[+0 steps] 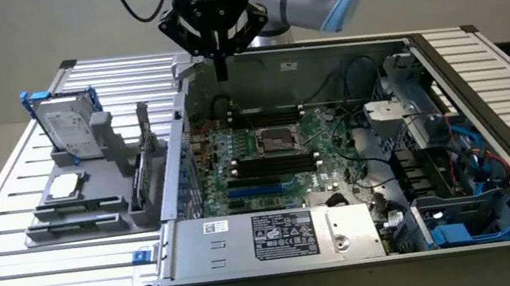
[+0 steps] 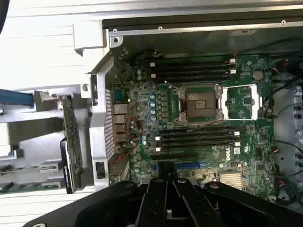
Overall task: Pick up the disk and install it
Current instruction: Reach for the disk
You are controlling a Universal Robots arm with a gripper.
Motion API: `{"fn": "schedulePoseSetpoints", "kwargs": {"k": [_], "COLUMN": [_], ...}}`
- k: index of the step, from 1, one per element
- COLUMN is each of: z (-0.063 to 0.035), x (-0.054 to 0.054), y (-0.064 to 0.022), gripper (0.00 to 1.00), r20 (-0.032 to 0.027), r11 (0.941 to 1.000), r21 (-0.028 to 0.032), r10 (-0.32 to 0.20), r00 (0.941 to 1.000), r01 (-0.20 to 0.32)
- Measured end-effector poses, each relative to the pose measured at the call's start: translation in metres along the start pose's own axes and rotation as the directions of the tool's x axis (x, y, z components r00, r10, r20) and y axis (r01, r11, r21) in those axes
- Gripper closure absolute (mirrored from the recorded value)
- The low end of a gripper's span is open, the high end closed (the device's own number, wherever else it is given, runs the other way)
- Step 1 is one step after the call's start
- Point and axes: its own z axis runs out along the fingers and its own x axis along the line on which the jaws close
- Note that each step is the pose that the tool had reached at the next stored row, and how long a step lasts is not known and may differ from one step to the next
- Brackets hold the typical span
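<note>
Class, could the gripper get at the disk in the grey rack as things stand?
Probably yes: the disk stands upright in the rack, outside the computer case, its top uncovered. The gripper hangs shut over the case, so it must open first.

The scene is taken in by the exterior camera from high up and at a middling distance, tilted down over the slatted table (image 1: 11,241) and the whole open computer case (image 1: 304,70). The wrist camera is carried just behind the gripper (image 2: 166,185) and is aimed straight down into the case from close by. The motherboard (image 1: 237,156), its CPU socket (image 2: 196,104) and the grey holder (image 1: 92,179) beside the case are shared by both views.
</note>
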Motion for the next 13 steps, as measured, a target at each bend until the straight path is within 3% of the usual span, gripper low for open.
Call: {"fn": "schedulePoseSetpoints", "kwargs": {"k": [10,13], "z": [0.0,-0.0002], "x": [0.0,0.011], "y": [0.0,-0.0008], "gripper": [0.89,0.89], "r20": [0.0,0.0], "r11": [1.0,1.0], "r21": [0.0,0.0], "r10": [0.0,0.0], "r00": [1.0,1.0], "r01": [0.0,0.0]}}
